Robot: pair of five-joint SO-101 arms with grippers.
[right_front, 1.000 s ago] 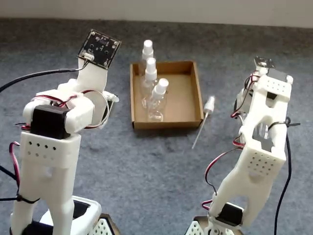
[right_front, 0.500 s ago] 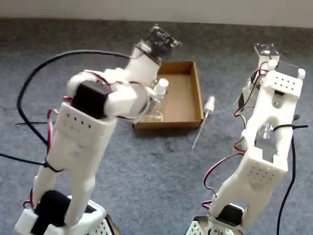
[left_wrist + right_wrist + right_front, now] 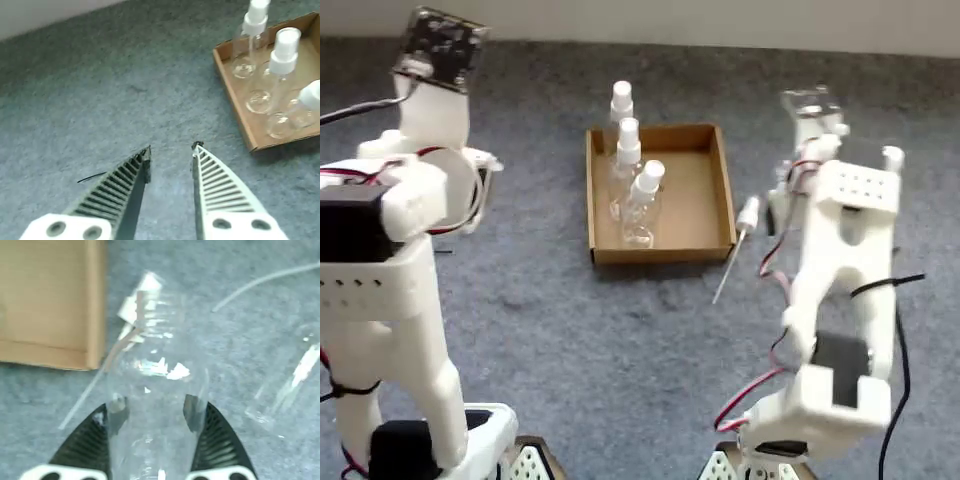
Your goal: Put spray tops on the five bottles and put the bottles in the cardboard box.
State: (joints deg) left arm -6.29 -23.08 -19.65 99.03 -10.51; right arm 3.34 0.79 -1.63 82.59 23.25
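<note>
Three clear bottles with white spray tops (image 3: 628,180) stand in the cardboard box (image 3: 722,190); the left wrist view shows them too (image 3: 280,65). My left gripper (image 3: 171,152) is open over bare carpet, to the left of the box (image 3: 235,100). My right gripper (image 3: 152,415) is shut on a clear bottle (image 3: 155,385) that has no top. Just beyond that bottle lies a loose spray top (image 3: 139,302) with its thin tube, on the carpet right of the box (image 3: 748,212). Another topless bottle (image 3: 292,382) lies nearby.
Grey carpet covers the table. The left arm (image 3: 390,230) stands tall at the left and the right arm (image 3: 840,240) at the right. A thin white tube (image 3: 265,279) lies on the carpet beyond the lying bottle. The box's right half is bare.
The left arm swung over the box, then back out to the left, and now stands raised. The right arm has shifted left, toward the loose spray top.
</note>
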